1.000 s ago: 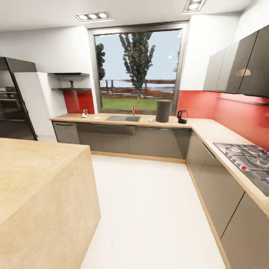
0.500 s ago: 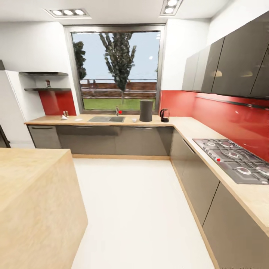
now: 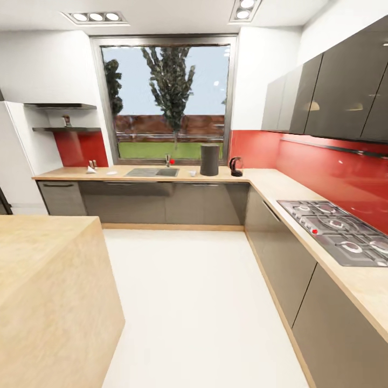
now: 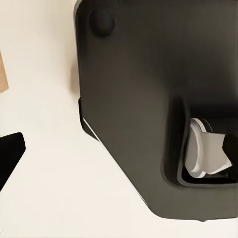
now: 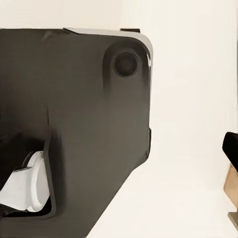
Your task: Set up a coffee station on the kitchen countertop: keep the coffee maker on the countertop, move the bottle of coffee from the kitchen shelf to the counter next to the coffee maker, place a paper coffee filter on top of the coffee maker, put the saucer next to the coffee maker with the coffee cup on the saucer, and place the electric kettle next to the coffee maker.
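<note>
Across the room, long beige tabletop [image 3: 280,186] under the window. On it, tall grey coffee maker [image 3: 209,160] right of the steel sink [image 3: 152,172]; glass electric kettle [image 3: 235,166] just right of that. Tiny coffee cup [image 3: 192,173] left of the maker. White paper coffee filter [image 3: 91,170] and saucer [image 3: 112,173] toward the far left. Bottle of coffee [image 3: 67,121] up on the shelf [image 3: 66,129]. End effector state on either arm: open.

No readable text anywhere in this kitchen.
The coffee maker [image 3: 209,159], electric kettle [image 3: 235,166], the hob [image 3: 334,229] and the upper cabinets [image 3: 328,97] all look blank: no labels, brands or numbers come through at this distance.
</note>
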